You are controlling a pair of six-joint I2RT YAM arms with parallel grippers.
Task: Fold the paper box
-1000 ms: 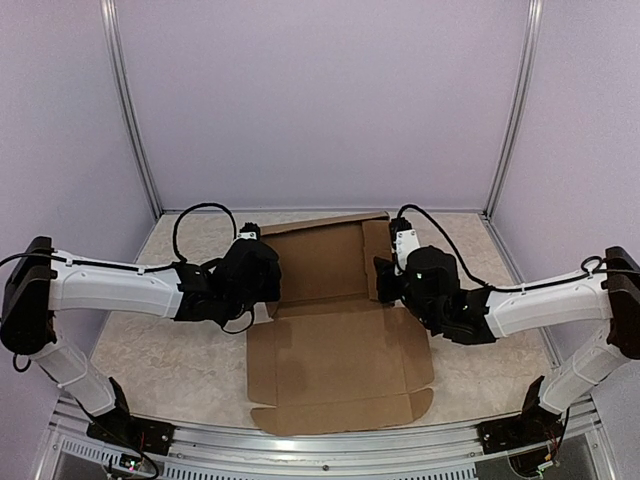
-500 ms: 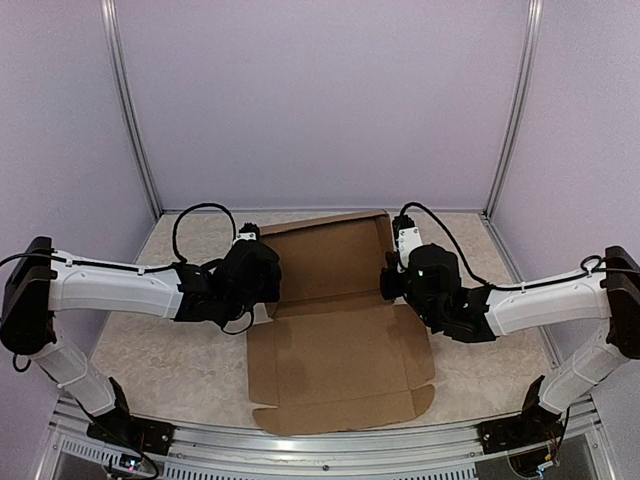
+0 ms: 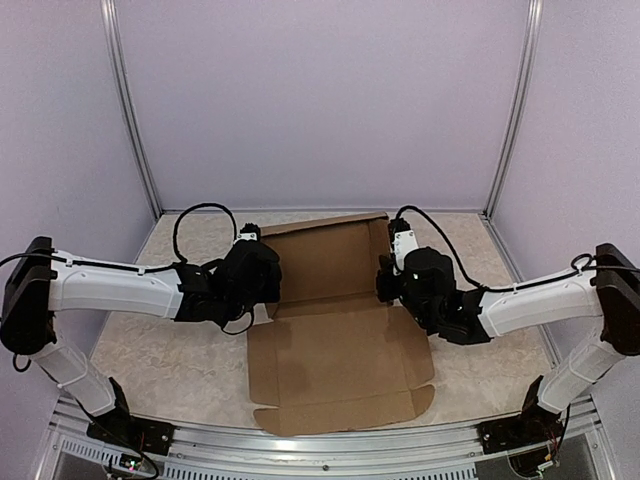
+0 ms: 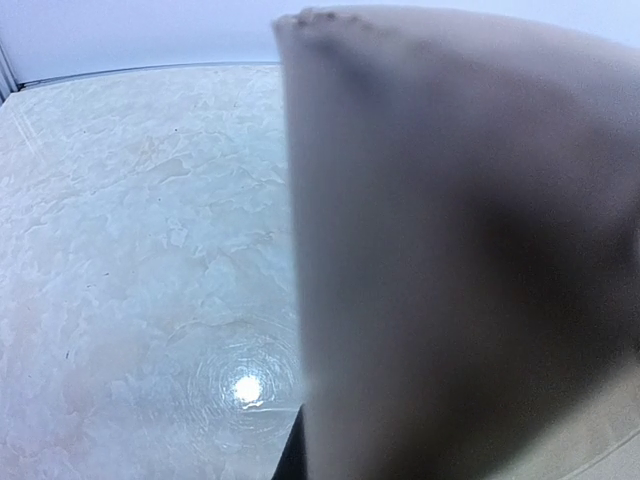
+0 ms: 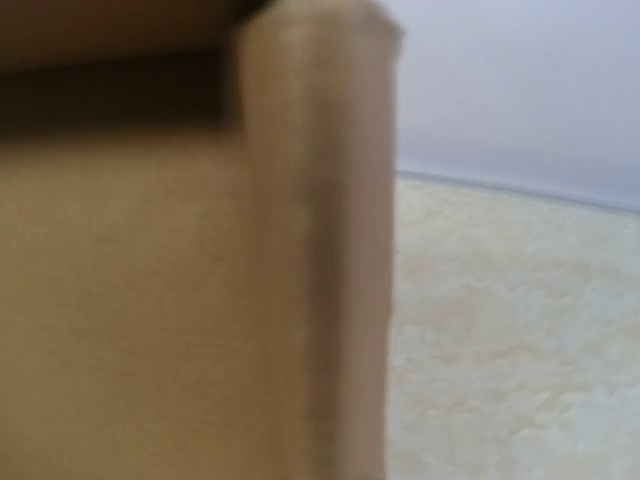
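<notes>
The paper box [image 3: 340, 360] is a brown cardboard sheet in the middle of the table. Its near half lies flat, while its far half has a raised back wall and side flaps. My left gripper [image 3: 268, 272] sits against the far half's left flap. In the left wrist view that flap [image 4: 460, 260] fills the right side, blurred and very close, and hides the fingers. My right gripper [image 3: 385, 280] is at the right side flap [image 3: 377, 250]. In the right wrist view, cardboard [image 5: 150, 300] covers the left and hides the fingers, so their state does not show.
The beige marbled table [image 3: 170, 350] shows on both sides of the box. Metal frame posts [image 3: 130, 110] [image 3: 515, 110] and purple walls close in the back and sides. A metal rail [image 3: 330, 445] runs along the near edge between the arm bases.
The right arm has shifted a little to the left and farther along the right side flap, which stood up straighter and now leans slightly again. The left arm has not moved.
</notes>
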